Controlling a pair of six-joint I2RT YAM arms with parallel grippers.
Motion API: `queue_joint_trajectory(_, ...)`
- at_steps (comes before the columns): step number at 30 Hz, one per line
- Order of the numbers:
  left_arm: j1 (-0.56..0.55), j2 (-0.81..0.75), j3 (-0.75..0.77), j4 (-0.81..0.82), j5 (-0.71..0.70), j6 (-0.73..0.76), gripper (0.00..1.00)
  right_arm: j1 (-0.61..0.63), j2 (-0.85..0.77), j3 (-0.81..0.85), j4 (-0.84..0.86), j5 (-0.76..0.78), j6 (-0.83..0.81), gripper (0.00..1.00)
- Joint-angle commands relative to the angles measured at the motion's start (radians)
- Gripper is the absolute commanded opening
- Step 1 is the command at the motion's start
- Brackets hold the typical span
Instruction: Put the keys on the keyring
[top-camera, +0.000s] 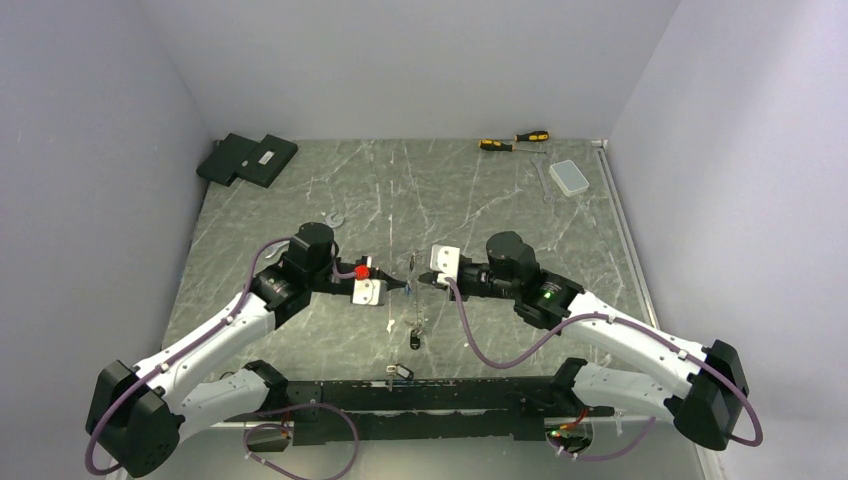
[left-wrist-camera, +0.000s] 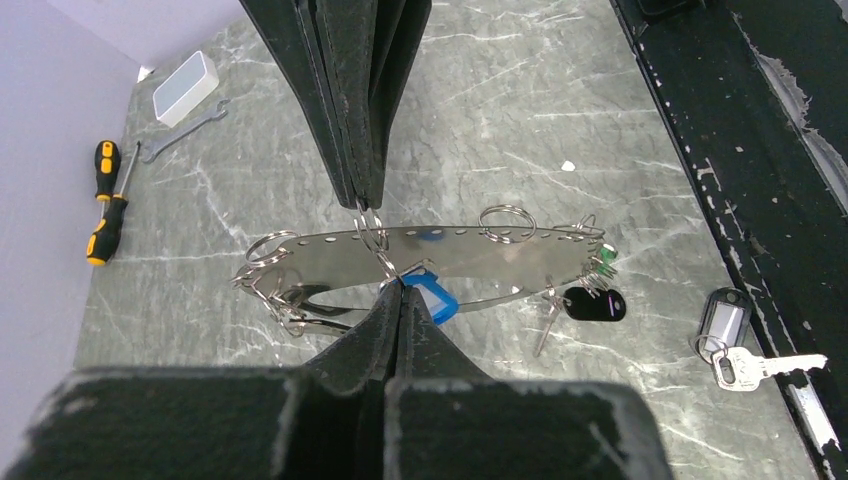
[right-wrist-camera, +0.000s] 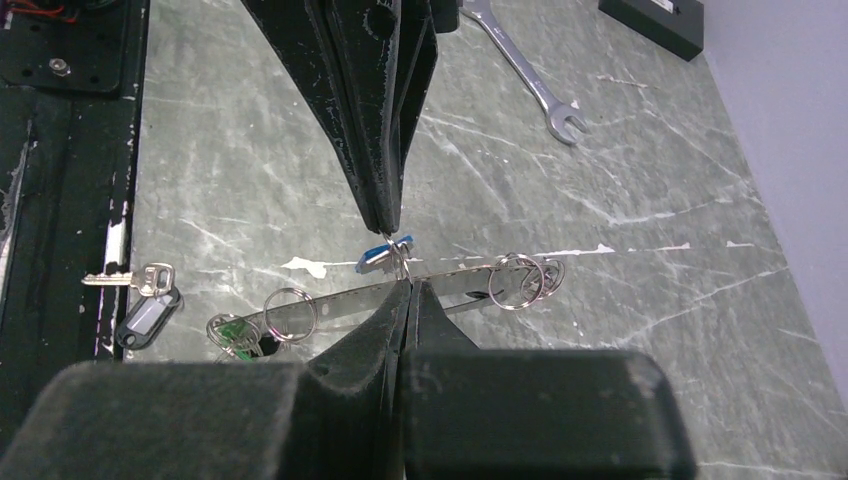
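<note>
- Left jaws are clenched, pinching at the split ring of the blue key (left-wrist-camera: 432, 298). Right jaws are clenched on the keyring (left-wrist-camera: 470, 250), either on the band or on a little ring at its edge; you can't tell which.
- The keyring is up off the bench (left-wrist-camera: 560, 90), slung between the two arms. The green key (left-wrist-camera: 601, 262) hangs at one end beside a black tag (left-wrist-camera: 590, 304) and looks already on.
- Step in hand, by my read: winding the blue key's ring through a hole in the band.
- Steady the band with the right and turn the left slowly so the coil feeds through. No yanking; the band looks stiff.
- Watch for the blue key slipping out of the pinch.
- Ignore the loose key with the clear tag (left-wrist-camera: 735, 345), the wrench (right-wrist-camera: 530, 80) and the screwdrivers (left-wrist-camera: 105, 200).
</note>
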Motion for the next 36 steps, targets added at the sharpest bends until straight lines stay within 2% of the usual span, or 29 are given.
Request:
queue_joint_trajectory(1, -0.002, -0.011, 0.02, -0.012, 0.003, 0.005, 0.0, -0.005, -0.011, 0.016, 0.099, -0.005, -0.002, 0.0)
queue_joint_trajectory(9, -0.002, -0.01, 0.021, -0.012, 0.001, 0.001, 0.0, -0.005, 0.002, 0.019, 0.117, -0.018, 0.003, 0.0)
queue_joint_trajectory(16, -0.002, -0.015, 0.018, -0.003, -0.005, -0.008, 0.23, -0.005, 0.009, 0.024, 0.111, -0.02, 0.002, 0.0)
queue_joint_trajectory(22, -0.002, -0.034, 0.009, 0.018, -0.03, -0.031, 0.31, -0.005, 0.03, 0.039, 0.103, -0.021, -0.001, 0.0)
queue_joint_trajectory(30, -0.002, -0.035, -0.021, 0.185, -0.124, -0.214, 0.41, -0.005, 0.012, 0.025, 0.113, -0.008, 0.004, 0.0)
queue_joint_trajectory(36, -0.001, -0.04, -0.026, 0.274, -0.2, -0.367, 0.58, -0.005, -0.011, 0.009, 0.13, 0.013, 0.01, 0.0)
